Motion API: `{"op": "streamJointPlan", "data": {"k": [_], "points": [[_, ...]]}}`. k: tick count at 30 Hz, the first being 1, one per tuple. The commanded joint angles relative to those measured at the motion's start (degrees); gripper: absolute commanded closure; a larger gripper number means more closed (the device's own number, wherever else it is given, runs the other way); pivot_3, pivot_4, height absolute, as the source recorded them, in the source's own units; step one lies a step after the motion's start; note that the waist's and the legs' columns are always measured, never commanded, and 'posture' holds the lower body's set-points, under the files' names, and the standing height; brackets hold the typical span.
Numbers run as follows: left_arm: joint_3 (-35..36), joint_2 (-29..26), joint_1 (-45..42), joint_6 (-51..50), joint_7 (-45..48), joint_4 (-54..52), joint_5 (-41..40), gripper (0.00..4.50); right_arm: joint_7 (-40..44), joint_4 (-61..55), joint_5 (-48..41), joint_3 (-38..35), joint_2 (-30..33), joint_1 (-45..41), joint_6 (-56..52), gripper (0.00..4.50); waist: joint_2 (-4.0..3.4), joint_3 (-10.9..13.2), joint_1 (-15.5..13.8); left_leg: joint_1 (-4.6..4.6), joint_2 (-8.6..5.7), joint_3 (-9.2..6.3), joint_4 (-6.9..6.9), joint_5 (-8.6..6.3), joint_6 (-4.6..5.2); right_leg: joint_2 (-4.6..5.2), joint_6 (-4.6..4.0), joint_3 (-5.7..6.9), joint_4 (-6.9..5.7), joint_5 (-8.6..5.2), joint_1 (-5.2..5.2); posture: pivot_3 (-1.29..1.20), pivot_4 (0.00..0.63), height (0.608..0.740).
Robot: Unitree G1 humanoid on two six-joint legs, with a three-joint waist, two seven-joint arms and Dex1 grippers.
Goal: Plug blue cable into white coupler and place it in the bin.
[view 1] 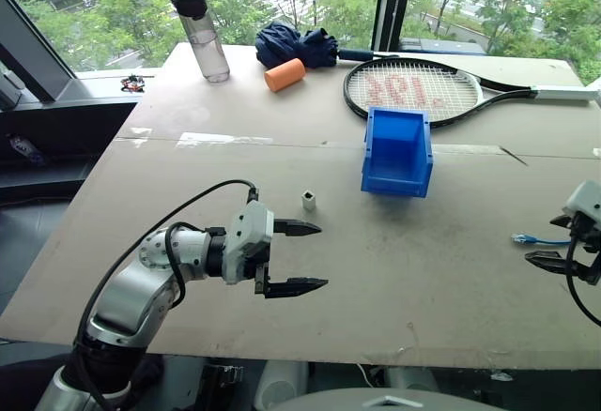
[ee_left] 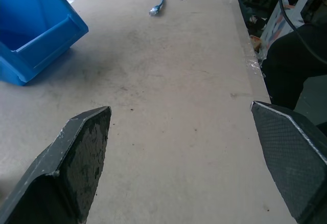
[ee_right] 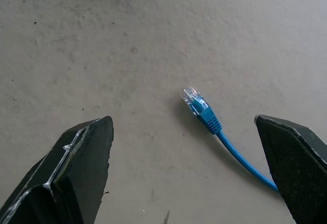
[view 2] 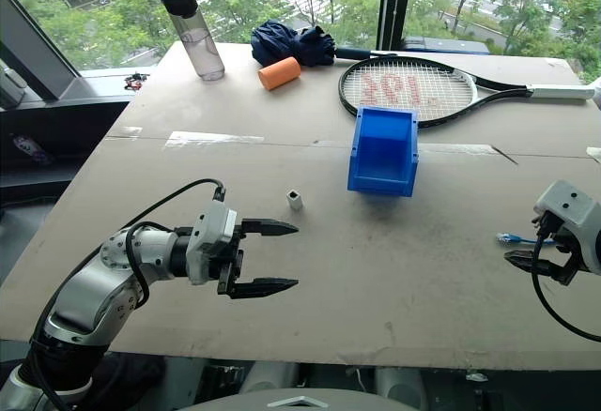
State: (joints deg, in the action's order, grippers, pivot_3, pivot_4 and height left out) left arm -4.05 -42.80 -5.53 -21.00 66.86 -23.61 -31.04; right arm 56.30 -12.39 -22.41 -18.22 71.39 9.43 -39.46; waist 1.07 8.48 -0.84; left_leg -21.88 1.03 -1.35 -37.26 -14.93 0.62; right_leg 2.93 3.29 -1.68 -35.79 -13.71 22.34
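Note:
The blue cable lies flat on the table on the right, its clear plug pointing toward the table's middle. My right gripper hangs open just above it, one finger on each side of the plug, touching nothing. The white coupler stands by itself near the table's middle. The bin, bright blue, sits just right of and behind the coupler with its cut-away front facing me. My left gripper is open and empty in front of the coupler, pointing right along the table.
A tennis racket lies behind the bin. A water bottle, an orange cylinder and a dark-blue bundle stand at the back. The table runs on to the right past the cable.

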Motion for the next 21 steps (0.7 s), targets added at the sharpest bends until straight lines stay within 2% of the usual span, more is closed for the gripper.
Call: {"op": "streamJointPlan", "data": {"k": [1,7,9,13,17,21], "points": [[0.54,0.1,-0.45,-0.47,-0.83,-2.61,-0.96,0.06,1.87,1.79,1.7,-0.44,0.03,0.12,2.21,0.0,-0.01,0.0,0.03,0.0,0.0,0.01,0.0,0.0,0.0,0.0,0.0,-0.01,0.0,0.0,0.0,0.0,0.15,0.74],[0.67,-0.17,1.04,-3.8,-4.13,-9.07,-2.68,0.06,4.26,3.47,1.15,0.06,-0.03,-3.27,1.89,0.0,-0.04,-0.01,0.39,0.04,0.01,0.03,-0.03,0.0,0.0,-0.01,0.01,-0.04,-0.06,0.01,0.0,0.0,0.15,0.74],[0.79,-0.22,0.96,-4.69,-4.78,-10.08,-3.17,0.06,4.82,4.71,1.68,2.21,0.37,-5.76,1.1,0.0,-0.03,-0.01,0.44,0.07,0.02,0.02,-0.02,0.0,0.0,-0.02,0.01,-0.05,-0.07,0.01,-0.01,0.0,0.15,0.74],[0.46,0.19,-1.03,-6.37,-5.44,-10.44,-4.56,0.06,7.61,10.21,6.98,12.37,2.67,-14.43,2.33,0.0,-0.08,0.01,0.46,0.1,0.03,0.03,-0.06,0.0,0.0,-0.03,0.0,-0.04,-0.09,0.01,-0.03,0.0,0.15,0.74],[0.41,0.14,-0.28,-7.76,-7.13,-13.52,-5.33,0.06,8.99,12.75,9.13,17.88,2.06,-21.0,0.76,0.0,-0.09,0.02,0.39,0.07,0.01,0.03,-0.06,0.0,0.0,-0.02,0.0,-0.04,-0.07,0.01,-0.02,0.0,0.15,0.74],[1.16,-0.38,1.48,-8.78,-8.88,-16.83,-6.37,0.06,9.63,13.56,10.22,20.76,1.18,-23.99,0.02,0.0,-0.1,0.02,0.33,0.06,0.02,0.0,-0.04,0.0,0.0,-0.03,0.0,-0.04,-0.07,0.01,0.0,0.0,0.15,0.74]]}}
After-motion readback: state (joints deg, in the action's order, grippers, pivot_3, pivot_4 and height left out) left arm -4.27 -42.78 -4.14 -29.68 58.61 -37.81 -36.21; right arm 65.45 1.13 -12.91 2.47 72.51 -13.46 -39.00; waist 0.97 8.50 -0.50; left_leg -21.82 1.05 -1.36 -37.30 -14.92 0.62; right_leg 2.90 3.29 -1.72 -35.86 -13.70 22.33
